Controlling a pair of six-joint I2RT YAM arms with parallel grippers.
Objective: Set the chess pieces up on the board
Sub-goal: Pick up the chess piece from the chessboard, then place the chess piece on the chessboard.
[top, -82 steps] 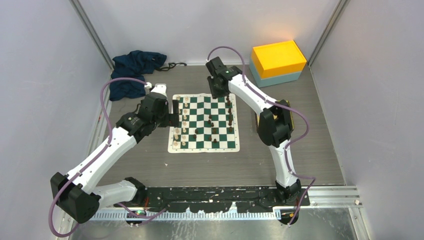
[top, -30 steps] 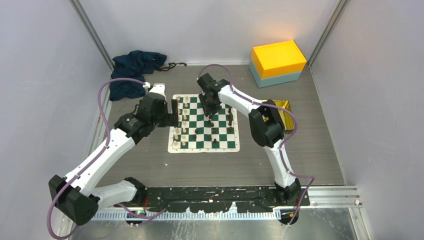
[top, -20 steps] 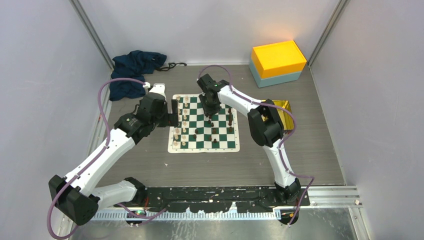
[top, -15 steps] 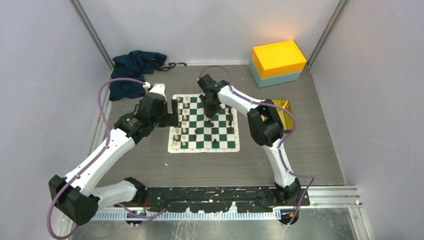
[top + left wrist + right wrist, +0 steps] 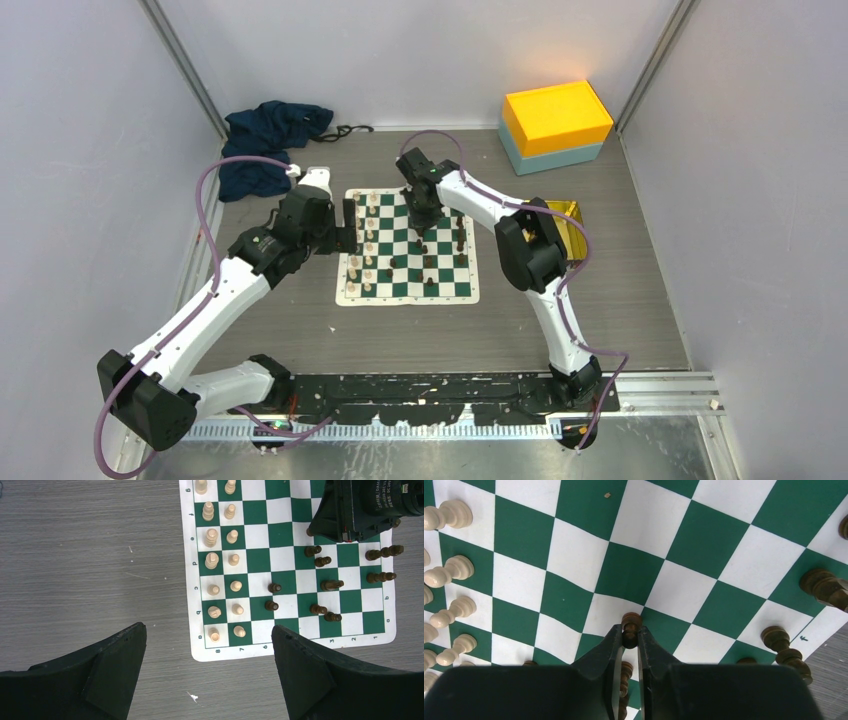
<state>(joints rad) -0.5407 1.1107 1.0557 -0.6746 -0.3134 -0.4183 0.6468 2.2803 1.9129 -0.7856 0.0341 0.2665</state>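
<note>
The board lies flat in the middle of the table. Cream chess pieces stand in two columns along its left side, and dark ones are scattered over its right half. My right gripper is down over the far middle squares. In the right wrist view its fingertips press both sides of a small dark piece that stands on the board. My left gripper hovers open beside the board's left edge, with nothing between its fingers.
An orange and teal box stands at the back right. A gold tray sits right of the board, partly hidden by the right arm. A dark blue cloth lies at the back left. Other dark pieces stand close around the right gripper.
The right gripper moved in from the board's far edge to the far middle squares, came down, and its jaws closed onto a dark piece. The left arm stayed put.
</note>
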